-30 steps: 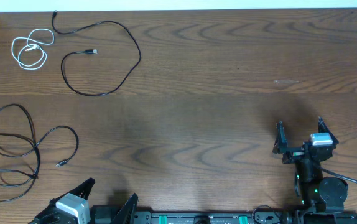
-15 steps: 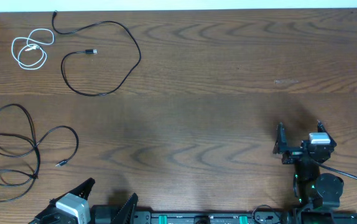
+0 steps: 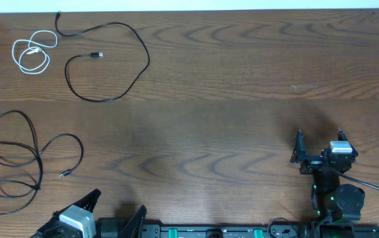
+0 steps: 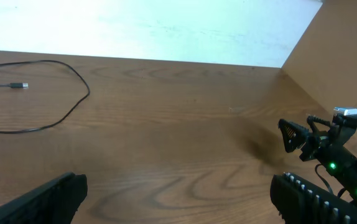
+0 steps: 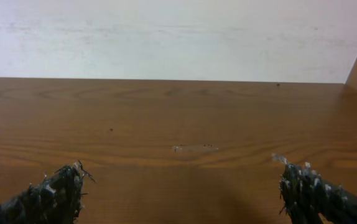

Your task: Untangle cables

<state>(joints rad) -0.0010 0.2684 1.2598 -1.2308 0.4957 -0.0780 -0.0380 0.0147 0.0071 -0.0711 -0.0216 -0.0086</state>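
Cables: three, all on the left half of the worktop, none touching another.

- White cable: coiled in small loops by the far left corner.
- First black cable: just beside the white one, along the far edge. It forms one wide open loop, with a plug end lying inside it.
- Second black cable: at the left edge, towards the near left corner. It is looped and crosses over itself.

Left gripper: at the near edge, left side. Fingers spread wide, nothing between them.

Right gripper: near the near right corner, well apart from every cable. Fingers equally wide, nothing held, only bare wood ahead.
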